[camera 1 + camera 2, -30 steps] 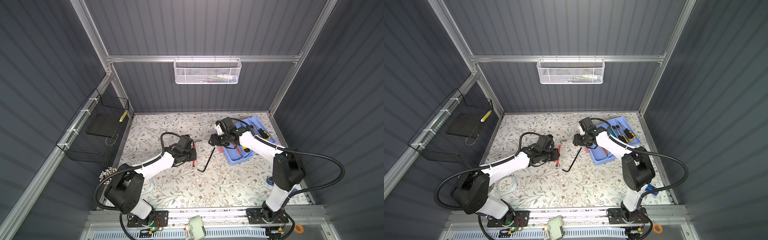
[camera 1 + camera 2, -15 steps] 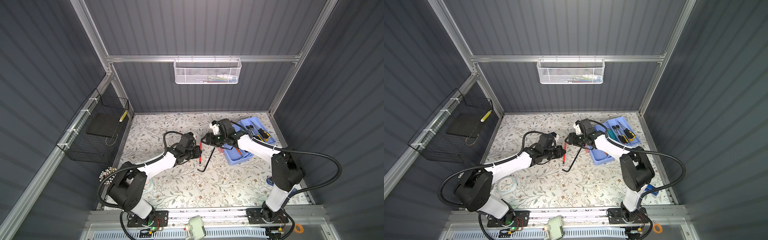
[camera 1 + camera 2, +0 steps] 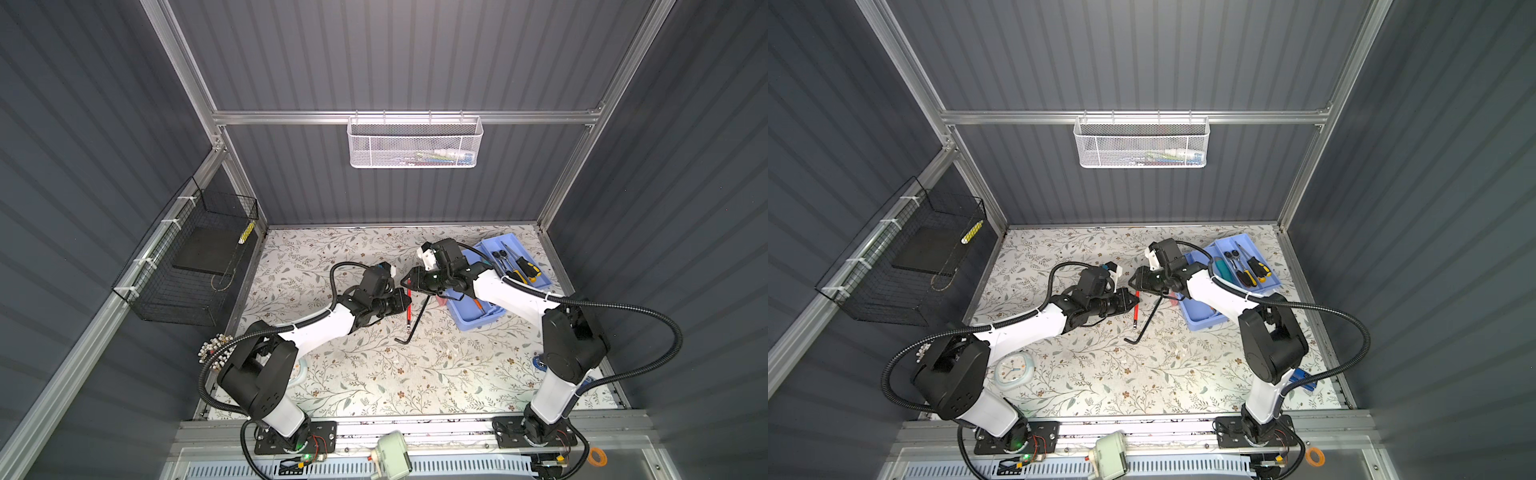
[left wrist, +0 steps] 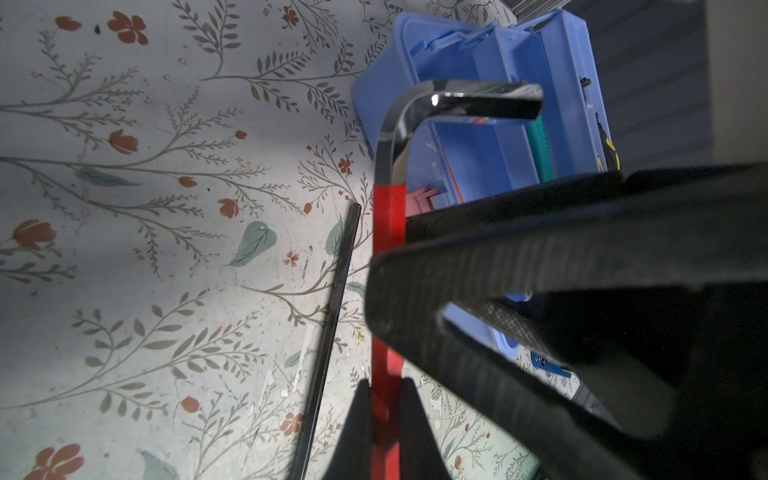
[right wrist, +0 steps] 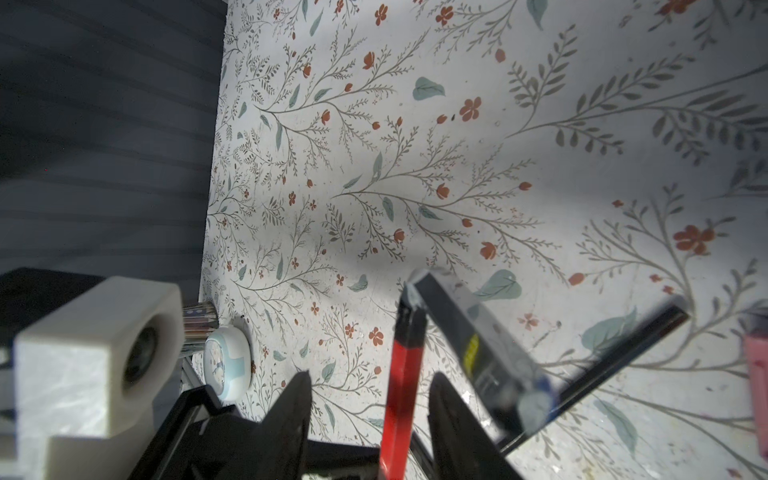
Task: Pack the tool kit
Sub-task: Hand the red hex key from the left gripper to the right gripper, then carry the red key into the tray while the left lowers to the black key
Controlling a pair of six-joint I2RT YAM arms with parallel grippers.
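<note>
The red hex key (image 3: pixel 409 305) (image 3: pixel 1136 309) hangs above the floral table near the middle, its chrome bent end (image 4: pixel 457 99) uppermost. My left gripper (image 3: pixel 404 298) (image 4: pixel 385 390) is shut on its red shaft (image 4: pixel 388 232). My right gripper (image 3: pixel 408 281) (image 5: pixel 370 386) faces it from the other side; its jaws stand open on either side of the shaft (image 5: pixel 403 374) without touching. A black hex key (image 3: pixel 415 320) (image 4: pixel 332 316) lies on the table just beneath. The tool kit's light blue base (image 3: pixel 478 322) and tray (image 3: pixel 540 270) with screwdrivers (image 3: pixel 525 268) sit at the right.
A white mesh basket (image 3: pixel 415 141) hangs on the back wall and a black wire basket (image 3: pixel 195 270) on the left wall. A small clock (image 3: pixel 1013 370) lies by the left arm's base. A blue object (image 3: pixel 1302 380) sits near the right arm's base.
The left gripper has carried the red hex key towards the middle and turned it upright. The right gripper has come left from the box and its jaws have narrowed around the key.
</note>
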